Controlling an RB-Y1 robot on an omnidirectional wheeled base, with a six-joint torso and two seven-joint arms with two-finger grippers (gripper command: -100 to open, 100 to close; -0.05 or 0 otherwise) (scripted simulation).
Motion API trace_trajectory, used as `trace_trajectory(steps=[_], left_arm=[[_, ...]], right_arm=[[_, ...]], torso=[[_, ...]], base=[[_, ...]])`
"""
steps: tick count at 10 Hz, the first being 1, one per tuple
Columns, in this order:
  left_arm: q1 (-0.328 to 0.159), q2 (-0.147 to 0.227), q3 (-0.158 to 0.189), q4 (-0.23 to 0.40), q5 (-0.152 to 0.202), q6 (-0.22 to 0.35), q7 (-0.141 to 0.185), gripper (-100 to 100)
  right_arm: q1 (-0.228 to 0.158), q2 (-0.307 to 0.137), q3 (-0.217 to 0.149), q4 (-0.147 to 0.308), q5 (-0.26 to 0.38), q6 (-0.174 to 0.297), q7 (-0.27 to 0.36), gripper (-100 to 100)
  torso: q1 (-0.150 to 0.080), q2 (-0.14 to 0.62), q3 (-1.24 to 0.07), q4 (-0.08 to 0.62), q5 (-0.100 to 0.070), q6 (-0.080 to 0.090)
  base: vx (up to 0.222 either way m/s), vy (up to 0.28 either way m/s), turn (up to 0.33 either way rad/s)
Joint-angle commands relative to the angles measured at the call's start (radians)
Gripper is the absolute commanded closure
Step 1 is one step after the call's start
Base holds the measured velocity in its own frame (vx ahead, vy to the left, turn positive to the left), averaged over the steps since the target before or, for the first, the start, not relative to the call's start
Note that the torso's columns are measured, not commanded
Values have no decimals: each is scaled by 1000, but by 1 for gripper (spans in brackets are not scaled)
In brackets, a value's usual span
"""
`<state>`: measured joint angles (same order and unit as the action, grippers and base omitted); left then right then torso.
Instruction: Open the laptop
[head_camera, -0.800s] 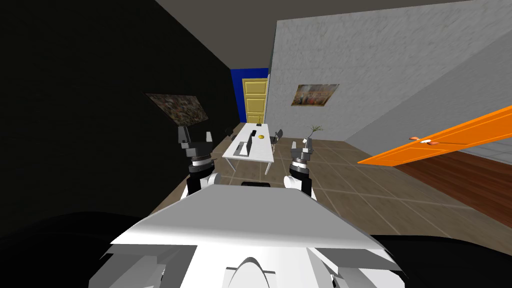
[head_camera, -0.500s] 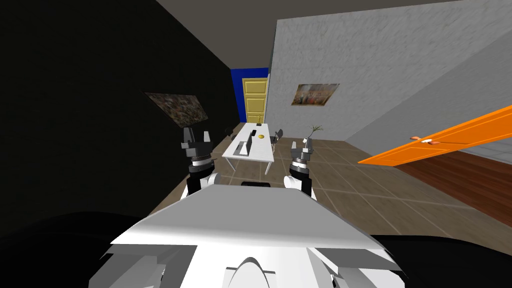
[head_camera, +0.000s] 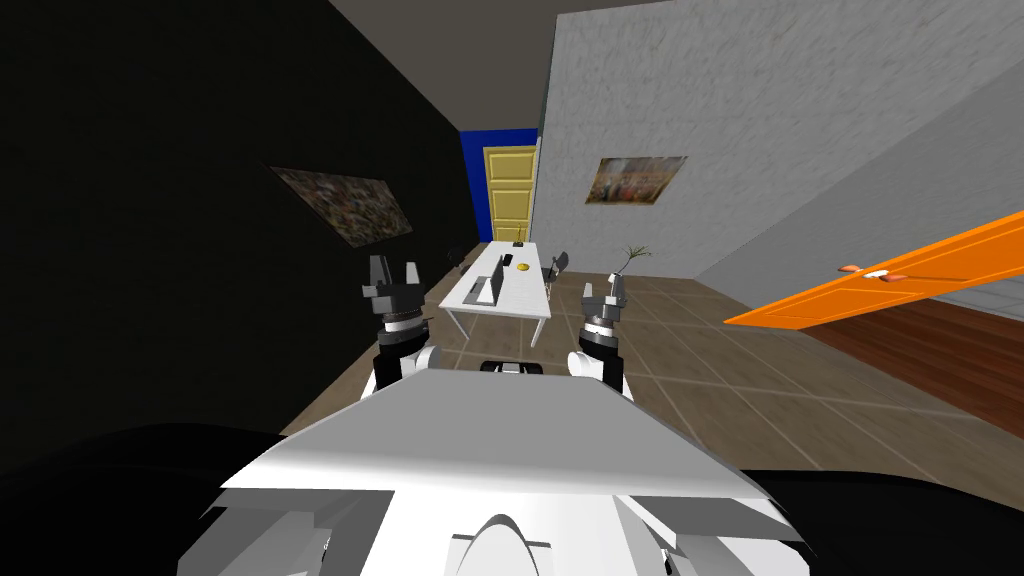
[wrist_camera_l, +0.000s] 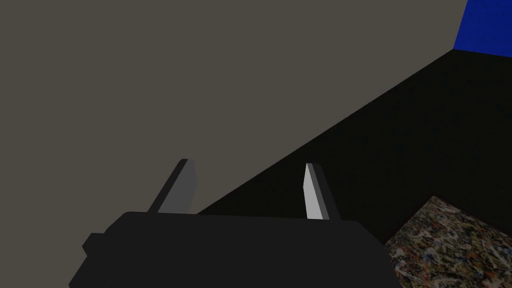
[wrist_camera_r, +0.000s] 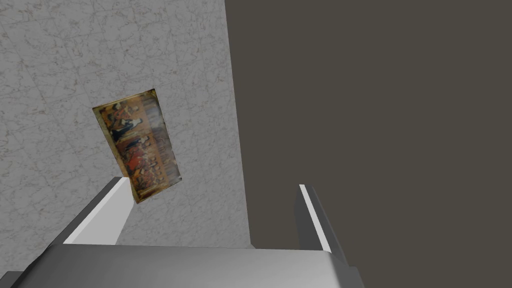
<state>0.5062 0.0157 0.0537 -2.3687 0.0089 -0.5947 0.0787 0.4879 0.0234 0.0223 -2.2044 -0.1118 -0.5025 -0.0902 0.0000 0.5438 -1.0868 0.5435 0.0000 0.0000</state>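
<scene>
Head view, starting nearest the robot: the left claw (head_camera: 394, 272) is raised in front of the chest, its two thin grey fingers spread apart with nothing between them. In the left wrist view those fingers (wrist_camera_l: 312, 195) stand released in the same way. The right claw (head_camera: 604, 291) is held up at about the same height on the other side. It is also released and empty, and its fingers (wrist_camera_r: 310, 220) are wide apart in the right wrist view.

Both claws are well apart from the dark grey laptop (head_camera: 490, 290). It sits ahead across the brown tiled floor (head_camera: 700, 380), on the near end of a long white surface (head_camera: 520, 298) with thin legs. A dark panel stands up from the laptop, but it is too small to tell how far the lid is lifted. Farther along the surface lies a small yellow round thing (head_camera: 522, 267). A dark chair (head_camera: 557, 266) stands just beside the surface on its right. Beyond the far end is a pale yellow panelled door (head_camera: 508, 195), and a bright orange door (head_camera: 900, 275) stands off to the right.
</scene>
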Motion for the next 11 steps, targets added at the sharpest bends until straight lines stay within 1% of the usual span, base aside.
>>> trace_trajectory(steps=[1, 2, 3, 6, 8, 11], left_arm=[[0, 0, 0, 0, 0, 0, 0, 0], [-3, 31, 0, 5, -2, 10, -2, -100], [-6, 50, 1, 9, -5, 21, -3, -100], [-18, 92, 3, 29, -15, 66, -10, -100], [-28, 107, 4, 45, -23, 104, -16, -100], [-45, 119, 7, 73, -37, 166, -26, -100]], right_arm=[[0, 0, 0, 0, 0, 0, 0, 0], [0, 0, 0, 0, 0, 0, 0, 0], [0, 0, 0, 0, 0, 0, 0, 0], [0, 0, 0, 1, 0, 0, 0, 0], [0, 0, 0, 1, 0, 0, 0, 0], [0, 0, 0, 1, 0, 0, 0, 0]], torso=[[0, 74, -148, 74, 0, 0], [0, 148, -295, 148, 0, 0], [0, 181, -364, 181, 0, 0], [-1, 193, -389, 194, 0, 0], [0, 194, -389, 194, 0, 0], [0, 194, -389, 194, 0, 0]], base=[[0, 0, 0], [9, -8, -6], [13, -21, -8], [21, -36, -11], [27, -44, -12], [35, -48, -14]])
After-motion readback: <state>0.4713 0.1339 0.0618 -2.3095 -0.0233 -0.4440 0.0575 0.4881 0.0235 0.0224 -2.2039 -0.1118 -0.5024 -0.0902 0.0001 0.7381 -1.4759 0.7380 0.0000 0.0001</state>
